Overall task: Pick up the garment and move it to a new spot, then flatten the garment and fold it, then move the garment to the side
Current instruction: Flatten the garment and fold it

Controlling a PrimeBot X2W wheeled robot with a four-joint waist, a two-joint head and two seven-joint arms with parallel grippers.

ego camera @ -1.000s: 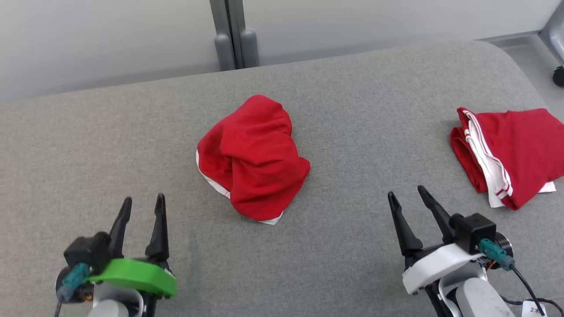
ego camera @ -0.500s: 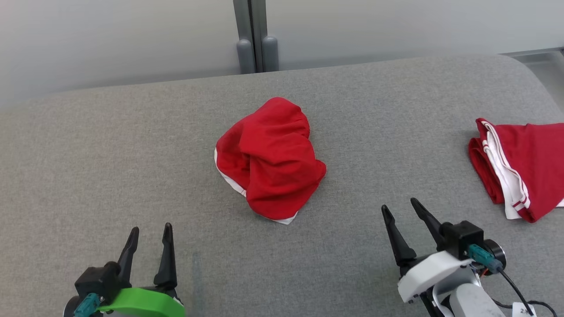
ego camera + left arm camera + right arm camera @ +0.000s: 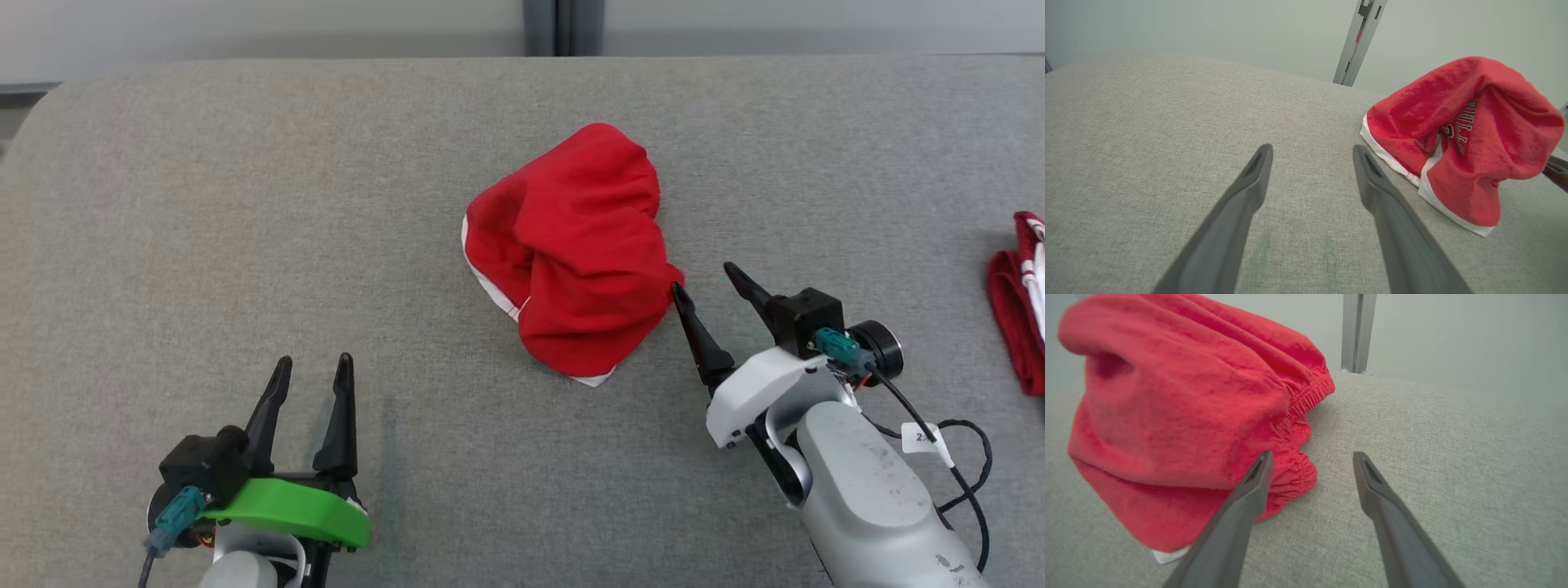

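Note:
A crumpled red garment (image 3: 575, 249) with white trim lies bunched in the middle of the grey cushioned surface (image 3: 245, 204). It also shows at the right of the left wrist view, the garment (image 3: 1461, 134) bearing dark lettering, and at the left of the right wrist view, the garment (image 3: 1180, 420) with its elastic hem. My right gripper (image 3: 702, 278) is open right at the garment's right edge, its left finger (image 3: 1249, 490) at the cloth. My left gripper (image 3: 314, 367) stands open and empty near the front left, well short of the garment.
A second red and white cloth (image 3: 1016, 306) lies folded at the far right edge. A grey post (image 3: 555, 24) stands behind the surface against a pale wall. The surface's rounded left corner (image 3: 33, 106) is in view.
The head camera has turned, shifting the picture. My right gripper has moved forward and left up to the garment's right edge. The left gripper stays open near the front.

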